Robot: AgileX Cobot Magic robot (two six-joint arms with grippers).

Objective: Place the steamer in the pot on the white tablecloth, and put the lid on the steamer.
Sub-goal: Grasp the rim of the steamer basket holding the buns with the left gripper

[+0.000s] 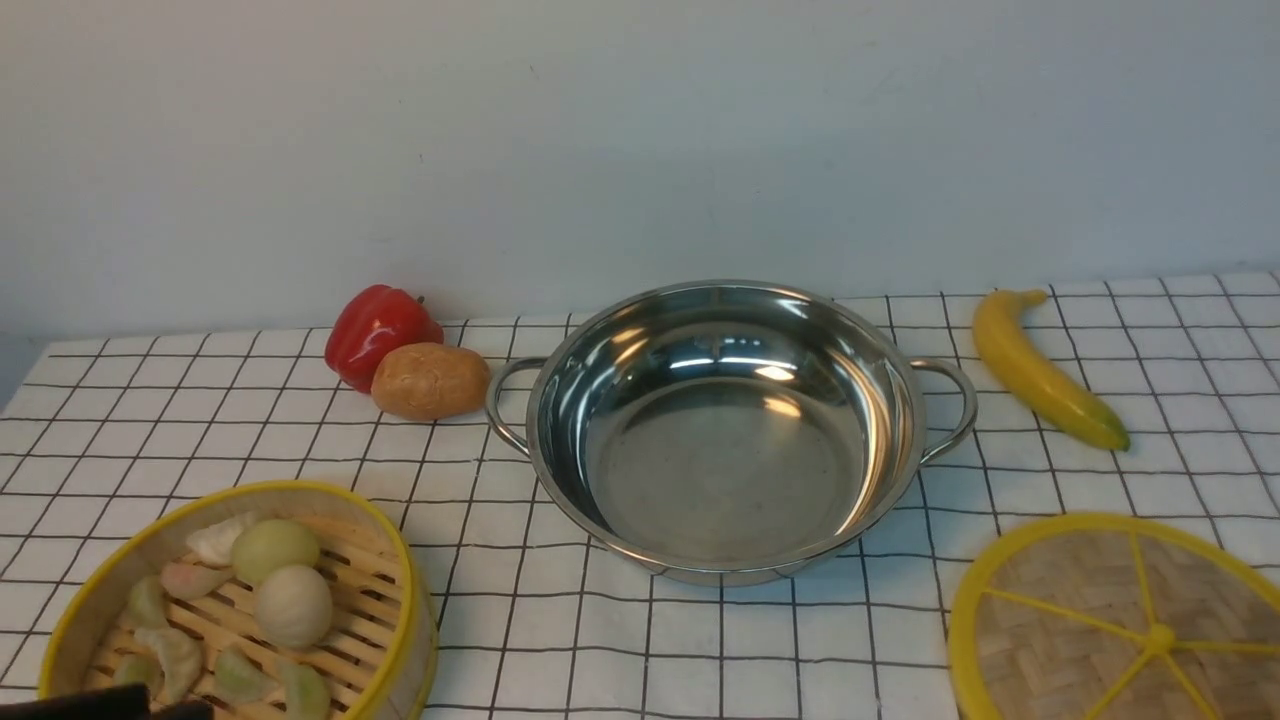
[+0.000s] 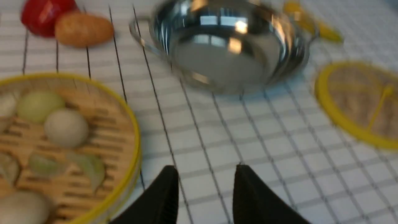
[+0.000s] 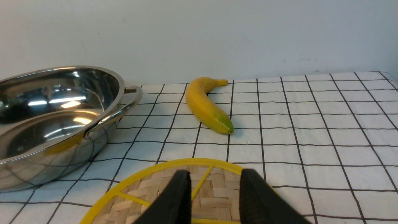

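The left fingers [image 2: 161,199] hang well above the cloth [image 1: 560,600], spread apart with nothing between them, pointing toward the pot [image 1: 720,470]. The steamer [image 1: 270,488] is just beside them. The right fingers [image 3: 174,202] are also spread and hold nothing. They hover over the lid [image 1: 1080,620], aimed at the banana [image 1: 1040,375].

The steamer stands upright, near-left of the pot at the table's near edge, mouth up, with its slats slanting toward the pot. The lid lies flat, near-right of the pot, knob up. The pot sits upright mid-table, its handles out to left and right.

Bare cloth separates the pot from the steamer and from the lid. A potato [image 1: 430,380] lies just beside the pot's left handle, with a pepper [image 1: 378,328] behind it. The banana lies beyond the right handle, its stem toward the wall.
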